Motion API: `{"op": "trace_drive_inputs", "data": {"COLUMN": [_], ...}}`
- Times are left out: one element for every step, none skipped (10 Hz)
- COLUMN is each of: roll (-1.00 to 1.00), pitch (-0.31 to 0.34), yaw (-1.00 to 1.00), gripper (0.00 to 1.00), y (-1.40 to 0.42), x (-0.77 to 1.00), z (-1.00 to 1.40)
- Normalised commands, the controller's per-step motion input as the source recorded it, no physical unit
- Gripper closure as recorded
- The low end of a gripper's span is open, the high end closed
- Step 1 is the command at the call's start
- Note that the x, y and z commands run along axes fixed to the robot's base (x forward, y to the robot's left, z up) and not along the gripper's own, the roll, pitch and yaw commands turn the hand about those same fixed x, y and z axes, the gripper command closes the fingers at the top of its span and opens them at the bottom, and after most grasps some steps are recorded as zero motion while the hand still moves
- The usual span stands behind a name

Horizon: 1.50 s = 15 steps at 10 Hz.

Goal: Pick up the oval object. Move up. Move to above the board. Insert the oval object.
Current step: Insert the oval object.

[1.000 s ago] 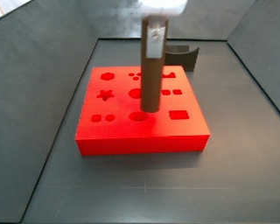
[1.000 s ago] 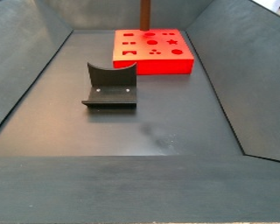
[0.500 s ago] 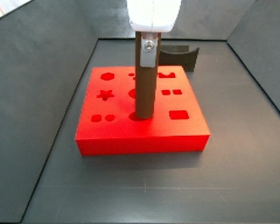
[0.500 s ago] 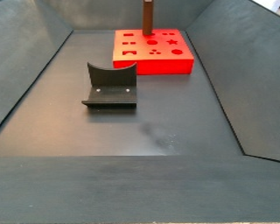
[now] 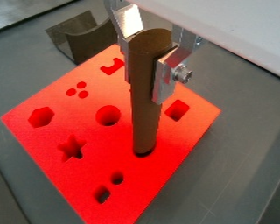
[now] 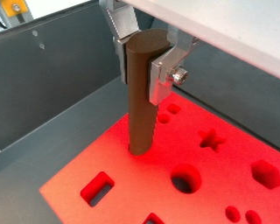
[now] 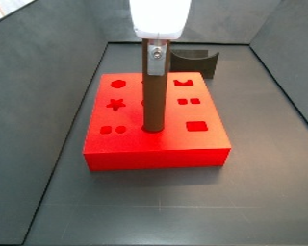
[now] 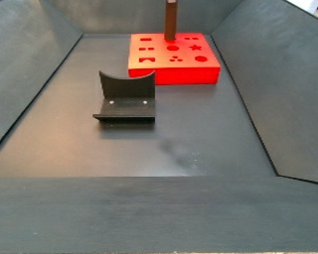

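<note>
The gripper has come lower, still pinching the tall dark-brown oval peg, whose foot now sits inside a hole of the bright-red cut-out board (insertion seemingly under way).

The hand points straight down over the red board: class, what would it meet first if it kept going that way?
Probably the board itself. The hand grips the top of the upright peg, whose foot already sits in a hole, so pushing lower would bring the fingers onto the red top.
</note>
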Motion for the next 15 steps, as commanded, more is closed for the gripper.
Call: {"op": "trace_drive_inputs", "data": {"roll": [0.00, 0.00, 0.00, 0.12, 0.32, 0.39, 0.28, 0.06, 0.05, 0.00, 0.00, 0.00, 0.08, 0.12, 0.16], "pitch": [-0.044, -0.046, -0.047, 0.000, 0.064, 0.076, 0.036, -0.006, -0.011, -0.093, -0.197, -0.211, -0.144, -0.096, -0.061], "yaw": [0.05, 0.05, 0.05, 0.12, 0.19, 0.19, 0.15, 0.09, 0.08, 0.01, 0.00, 0.00, 0.00, 0.00, 0.00], "gripper": [1.00, 1.00, 1.00, 1.00, 1.00, 1.00, 1.00, 1.00, 1.00, 1.00, 1.00, 1.00, 1.00, 1.00, 1.00], "y": [-0.05, -0.07, -0.03, 0.00, 0.00, -0.11, -0.16, -0.13, -0.13, -0.08, -0.09, -0.09, -0.05, -0.02, 0.00], "x": [-0.08, -0.04, 0.00, 0.00, -0.03, -0.11, -0.05, -0.03, 0.00, 0.00, 0.00, 0.00, 0.02, 0.13, 0.20], "z": [-0.07, -0.07, -0.13, -0.19, -0.05, -0.01, -0.02, 0.00, 0.00, -0.22, -0.45, -0.57, -0.62, -0.58, -0.52]}}
